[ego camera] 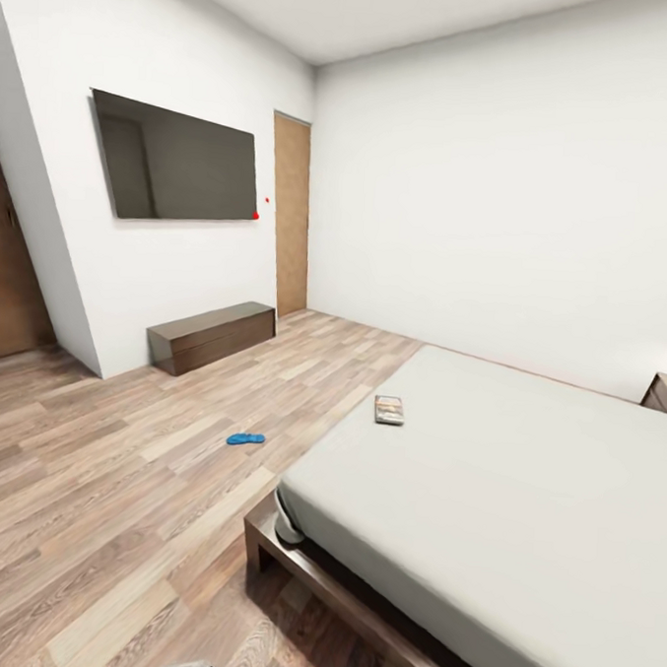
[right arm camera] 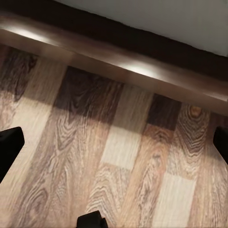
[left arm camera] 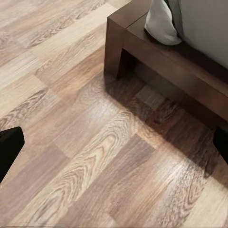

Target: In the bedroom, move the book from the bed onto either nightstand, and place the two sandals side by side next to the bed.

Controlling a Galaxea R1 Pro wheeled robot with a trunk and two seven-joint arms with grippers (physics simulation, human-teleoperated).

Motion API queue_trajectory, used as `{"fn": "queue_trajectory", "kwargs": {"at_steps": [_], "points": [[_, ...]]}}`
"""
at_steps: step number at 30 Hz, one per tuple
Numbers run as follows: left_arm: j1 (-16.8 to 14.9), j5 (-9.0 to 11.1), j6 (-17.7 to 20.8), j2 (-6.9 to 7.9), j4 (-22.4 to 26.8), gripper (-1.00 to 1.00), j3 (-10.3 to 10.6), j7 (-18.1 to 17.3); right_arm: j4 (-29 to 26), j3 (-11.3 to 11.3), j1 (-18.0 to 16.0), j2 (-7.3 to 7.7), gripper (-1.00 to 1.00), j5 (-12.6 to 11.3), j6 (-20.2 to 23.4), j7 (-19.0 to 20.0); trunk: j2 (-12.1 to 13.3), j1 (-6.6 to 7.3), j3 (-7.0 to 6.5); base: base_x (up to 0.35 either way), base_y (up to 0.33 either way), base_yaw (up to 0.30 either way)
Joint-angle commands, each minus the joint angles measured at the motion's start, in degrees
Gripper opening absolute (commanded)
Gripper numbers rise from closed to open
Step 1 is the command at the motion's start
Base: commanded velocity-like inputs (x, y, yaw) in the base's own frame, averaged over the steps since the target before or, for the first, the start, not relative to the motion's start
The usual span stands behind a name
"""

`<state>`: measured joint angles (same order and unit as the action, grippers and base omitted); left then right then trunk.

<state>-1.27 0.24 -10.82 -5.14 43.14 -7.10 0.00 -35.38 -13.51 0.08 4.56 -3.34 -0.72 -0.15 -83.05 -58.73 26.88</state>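
- The bedroom (ego camera: 464,134) is evenly bright; its white walls carry only soft gradients, and no lamp or window shows as the source.
- The dark screen (ego camera: 176,158) on the wall holds a dull, smeared reflection.
- The head view bends straight lines toward its edges, and the floor (ego camera: 85,516) planks look slightly soft.
- In the left wrist view a soft shadow spreads across the floor from the bed (left arm camera: 156,47) frame's corner.
- In the right wrist view a pale glare streak runs along the frame's rail, with deep shadow above it.

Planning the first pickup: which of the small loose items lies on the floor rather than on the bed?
The blue sandal, on the wood floor; the book lies on the bed's mattress.
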Motion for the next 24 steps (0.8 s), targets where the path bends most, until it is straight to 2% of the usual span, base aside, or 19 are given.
{"fn": "queue_trajectory", "kwargs": {"at_steps": [1,24], "points": [[0.0,0.0,-0.2,-0.05,0.0,1.0,-0.1,0.0,0.0,0.0,0.0,0.01,1.0,-0.4,-0.1,0.0,0.0,0.0,0.05,0.0,0.0,0.294],[0.0,0.0,-0.2,-0.05,0.0,1.0,-0.1,0.0,0.0,0.1,0.0,0.01,1.0,-0.4,-0.1,0.0,0.0,0.0,0.05,0.0,0.0,0.294]]}}
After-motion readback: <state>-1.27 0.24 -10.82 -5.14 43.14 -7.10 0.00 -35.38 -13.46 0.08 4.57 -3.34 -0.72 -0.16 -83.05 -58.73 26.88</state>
